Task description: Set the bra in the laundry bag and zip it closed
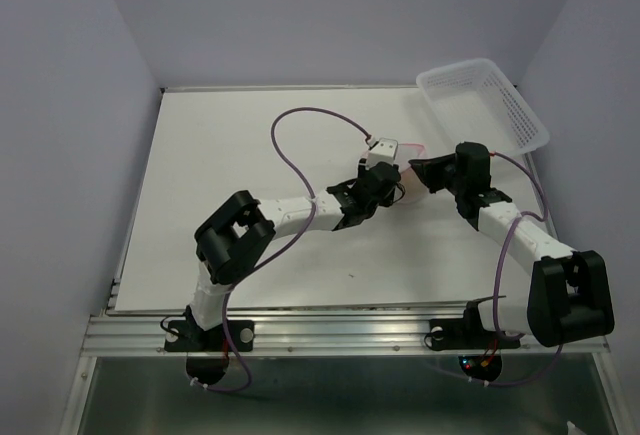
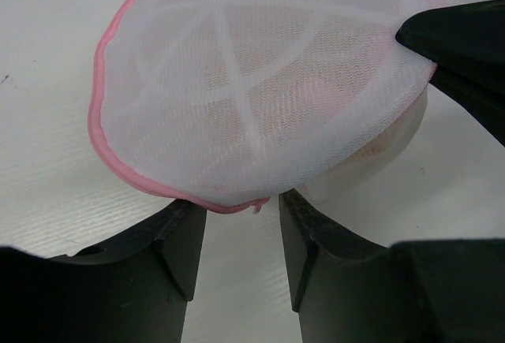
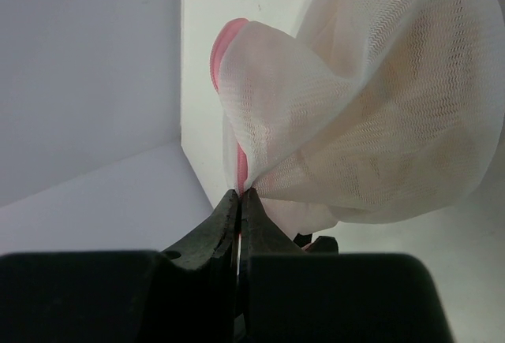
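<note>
Toward the far right of the white table point(image 1: 230, 155), you are holding the laundry bag point(image 2: 260, 98) between your two grippers, near the clear plastic basket point(image 1: 485, 100) sitting at the far right corner. Your right gripper point(image 3: 239, 201) is pinching the bag's rim, its fingers pressed together on the mesh and the pink zipper trim point(image 2: 99, 114), and the pouch is billowing up beyond them. Your left gripper point(image 2: 237, 225) is standing spread, one finger on either side of the near edge of the round lid. The trim is lying just past its fingertips, unclamped. Something pale pink is showing through the mesh; you cannot tell whether it is the bra. Pale fabric point(image 2: 387, 146) is bulging out from under the lid's right edge.
</note>
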Tool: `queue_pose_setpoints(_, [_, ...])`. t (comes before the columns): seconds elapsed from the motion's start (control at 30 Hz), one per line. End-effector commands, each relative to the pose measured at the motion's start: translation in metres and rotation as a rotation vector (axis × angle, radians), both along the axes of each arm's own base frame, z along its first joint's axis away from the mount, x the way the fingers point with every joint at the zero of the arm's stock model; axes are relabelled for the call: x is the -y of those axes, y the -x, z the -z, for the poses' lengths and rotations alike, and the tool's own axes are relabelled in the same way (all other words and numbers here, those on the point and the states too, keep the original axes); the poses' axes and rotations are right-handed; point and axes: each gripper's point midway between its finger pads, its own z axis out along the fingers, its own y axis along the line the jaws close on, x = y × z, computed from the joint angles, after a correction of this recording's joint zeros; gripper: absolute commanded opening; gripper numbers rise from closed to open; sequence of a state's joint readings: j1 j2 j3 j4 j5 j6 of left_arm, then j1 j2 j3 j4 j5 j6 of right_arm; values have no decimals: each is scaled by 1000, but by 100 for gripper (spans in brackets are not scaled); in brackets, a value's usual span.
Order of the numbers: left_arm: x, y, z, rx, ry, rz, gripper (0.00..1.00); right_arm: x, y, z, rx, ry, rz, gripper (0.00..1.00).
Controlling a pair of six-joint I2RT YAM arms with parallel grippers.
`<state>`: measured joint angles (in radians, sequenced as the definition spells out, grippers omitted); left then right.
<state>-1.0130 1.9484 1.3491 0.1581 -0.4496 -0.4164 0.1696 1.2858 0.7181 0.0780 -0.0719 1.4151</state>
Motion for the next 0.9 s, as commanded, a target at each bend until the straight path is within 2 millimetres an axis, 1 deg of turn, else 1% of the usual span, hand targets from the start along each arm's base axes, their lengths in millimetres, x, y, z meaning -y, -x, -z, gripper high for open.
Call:
queue_pose_setpoints(0.0, [13, -13, -44, 82, 93, -43, 52, -3, -5, -10, 31, -32, -7, 1])
queue_pose_setpoints(0.07, [11, -15, -47, 90, 93, -48, 45, -5, -5, -10, 30, -33, -13, 1])
queue_pose_setpoints(0.17, [8, -14, -47, 90, 95, -57, 42, -5, -5, -8, 26, -33, -14, 1])
queue_pose_setpoints(0.2, [8, -14, -51, 97, 106, -58, 40, -5, -5, -7, 24, -33, -14, 1])
queue_pose_setpoints(0.23, [7, -13, -51, 98, 106, -55, 40, -5, -5, -6, 21, -34, -14, 1])
queue_pose_setpoints(0.33, [7, -14, -52, 105, 109, -52, 31, -6, -6, -6, 20, -38, -20, 1])
queue_pose_setpoints(0.4, [8, -13, -53, 109, 107, -50, 20, -7, -6, -6, 21, -40, -26, 1])
queue_pose_setpoints(0.43, [7, -14, -53, 111, 105, -50, 9, -7, -7, -6, 21, -40, -26, 1])
queue_pose_setpoints(0.47, [7, -14, -55, 114, 107, -49, 2, -7, -6, -6, 19, -41, -25, 1])
queue_pose_setpoints(0.5, [6, -14, -55, 116, 107, -50, 0, -7, -7, -5, 18, -41, -25, 1])
queue_pose_setpoints(0.6, [5, -13, -59, 128, 107, -41, 0, -8, -7, -4, 15, -41, -26, 1])
queue_pose_setpoints(0.67, [1, -10, -62, 132, 106, -40, 0, -7, -9, -5, 20, -32, -27, 1])
queue_pose_setpoints(0.7, [-1, -10, -64, 135, 112, -38, 0, -7, -10, -8, 29, -27, -25, 1])
queue_pose_setpoints(0.73, [-5, -7, -59, 130, 100, -35, 0, -6, -11, -10, 37, -20, -22, 1])
queue_pose_setpoints(0.77, [-8, -5, -61, 134, 101, -35, 0, -4, -11, -14, 52, -6, -20, 1])
queue_pose_setpoints(0.8, [-10, -3, -68, 143, 113, -30, 0, -1, -13, -16, 60, 8, -5, 1])
queue_pose_setpoints(0.87, [-18, 0, -63, 139, 88, -24, 0, 4, -15, -19, 74, 32, 16, 1])
